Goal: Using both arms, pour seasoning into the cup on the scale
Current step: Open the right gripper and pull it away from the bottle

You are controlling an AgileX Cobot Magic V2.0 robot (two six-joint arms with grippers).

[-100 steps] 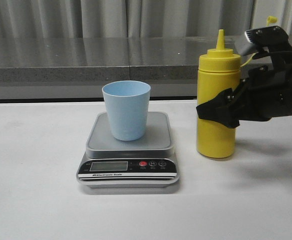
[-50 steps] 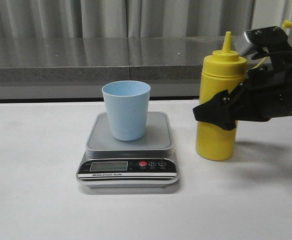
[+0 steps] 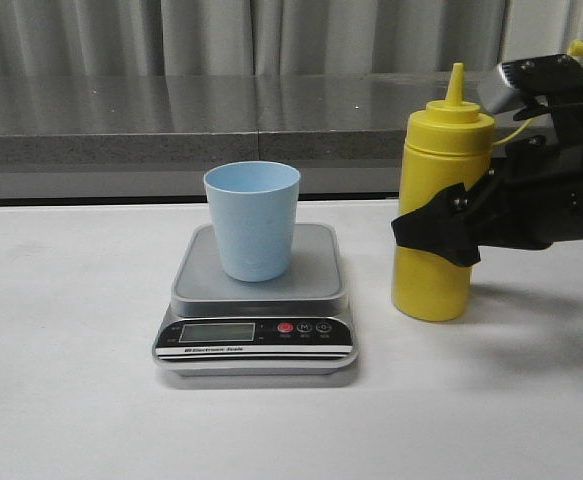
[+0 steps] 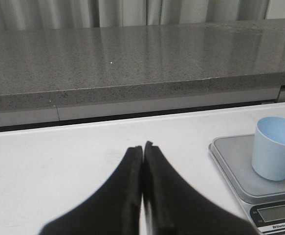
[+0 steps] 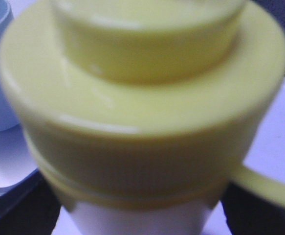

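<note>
The yellow seasoning bottle (image 3: 443,160) stands right of the scale, leaning slightly, its nozzle up and its cap strap trailing to the right. My right gripper (image 3: 441,235) is shut on the bottle's middle, coming in from the right. In the right wrist view the bottle's shoulder (image 5: 142,98) fills the frame, with a dark finger on each side of it. The light blue cup (image 3: 252,220) stands upright on the grey scale (image 3: 256,335). My left gripper (image 4: 143,149) is shut with nothing in it, well above the table left of the scale (image 4: 230,159) and cup (image 4: 275,154).
A grey stone ledge (image 3: 171,125) runs along the back of the white table, with curtains behind it. The left arm does not appear in the front view.
The bottle's top has swung to the right in my right gripper, so the bottle now leans a little. The cup and scale have not moved.
</note>
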